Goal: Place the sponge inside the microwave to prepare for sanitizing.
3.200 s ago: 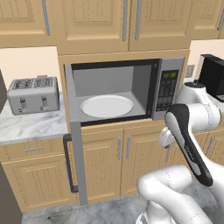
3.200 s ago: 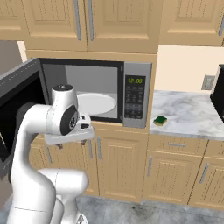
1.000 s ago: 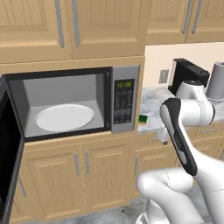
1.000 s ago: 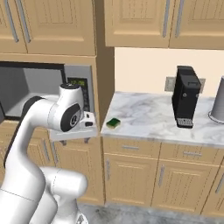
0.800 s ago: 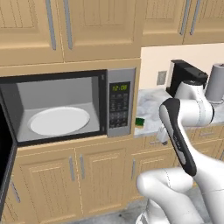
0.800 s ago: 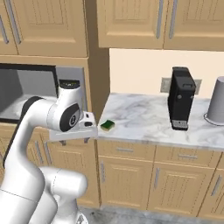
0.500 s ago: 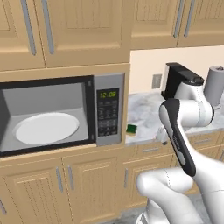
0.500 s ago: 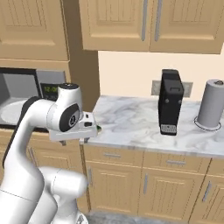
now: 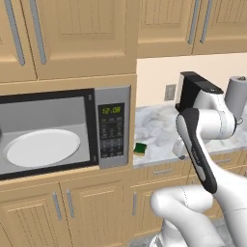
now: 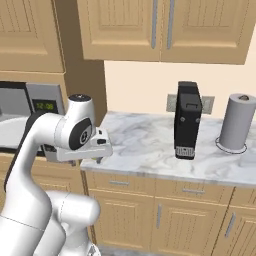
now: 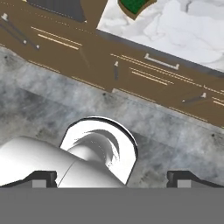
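The microwave fills the left of the left base view, its cavity exposed with the white round plate inside; its keypad edge peeks out behind my arm in the right base view. The small dark-green sponge lies on the marble counter just right of the microwave, and in the hand view the sponge sits at the top edge. My gripper hangs in front of the counter's edge, pointing down at the floor. The gripper is open, its tips wide apart and nothing between them.
A black coffee machine stands on the marble counter, with a grey cylinder to its right. Wooden cabinets run above and below the counter. The hand view looks down on drawer fronts and grey floor.
The whole picture has slid left as the base drives right: the microwave has moved toward the left edge, and the coffee machine and cylinder have come closer. The arm holds its pose.
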{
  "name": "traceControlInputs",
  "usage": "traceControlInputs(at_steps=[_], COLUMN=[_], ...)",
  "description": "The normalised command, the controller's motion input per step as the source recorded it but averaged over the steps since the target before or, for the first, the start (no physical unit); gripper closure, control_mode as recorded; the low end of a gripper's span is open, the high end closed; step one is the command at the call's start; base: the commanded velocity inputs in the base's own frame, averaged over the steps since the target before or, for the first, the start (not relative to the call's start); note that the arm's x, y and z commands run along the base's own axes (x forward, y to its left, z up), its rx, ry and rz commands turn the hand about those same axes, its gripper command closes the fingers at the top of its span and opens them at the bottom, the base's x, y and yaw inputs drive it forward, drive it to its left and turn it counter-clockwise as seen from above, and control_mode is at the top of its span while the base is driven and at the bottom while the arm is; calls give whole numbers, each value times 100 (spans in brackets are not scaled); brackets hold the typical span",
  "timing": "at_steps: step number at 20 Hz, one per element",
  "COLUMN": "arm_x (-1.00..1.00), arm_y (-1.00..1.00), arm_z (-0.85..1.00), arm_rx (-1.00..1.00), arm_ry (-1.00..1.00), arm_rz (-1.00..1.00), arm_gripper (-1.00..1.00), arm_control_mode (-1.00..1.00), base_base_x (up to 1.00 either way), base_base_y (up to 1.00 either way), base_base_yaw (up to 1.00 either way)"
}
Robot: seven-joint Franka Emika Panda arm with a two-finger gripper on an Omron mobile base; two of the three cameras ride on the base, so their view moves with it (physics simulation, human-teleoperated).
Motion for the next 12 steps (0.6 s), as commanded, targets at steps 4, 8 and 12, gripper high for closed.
traceControlInputs(at_steps=[4, 8, 12], arm_x=[0, 0, 0], arm_y=[0, 0, 0], arm_z=[0, 0, 0], arm_rx=[0, 0, 0], arm_ry=[0, 0, 0], arm_rz=[0, 0, 0], arm_gripper=[-100, -100, -100], arm_control_mode=[100, 100, 100], base_base_x=[18, 41, 36], base_base_y=[-1, -2, -7], base_base_yaw=[0, 0, 1])
